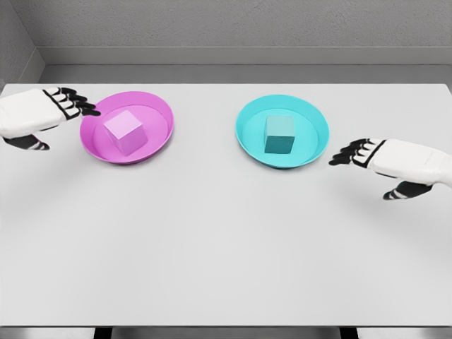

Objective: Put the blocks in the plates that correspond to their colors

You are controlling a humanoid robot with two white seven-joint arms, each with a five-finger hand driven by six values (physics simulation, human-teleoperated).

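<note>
Since the pink block [125, 131] already lies in the pink plate [161, 138] and the teal block [280, 134] in the teal plate [316, 145], both plates could be nudged if the released, empty left hand [65, 104] and right hand [361, 153] were swept carelessly across the counter [226, 247].

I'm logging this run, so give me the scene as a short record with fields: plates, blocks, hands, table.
pink plate: round pink plastic plate, table's left side
pink block: pale pink cube, inside the pink plate
cyan plate: round cyan plastic plate, right of the pink plate
cyan block: teal cube, inside the cyan plate
left hand: open, empty, at the pink plate's left rim
right hand: open, empty, right of the cyan plate
table: white flat tabletop
</note>
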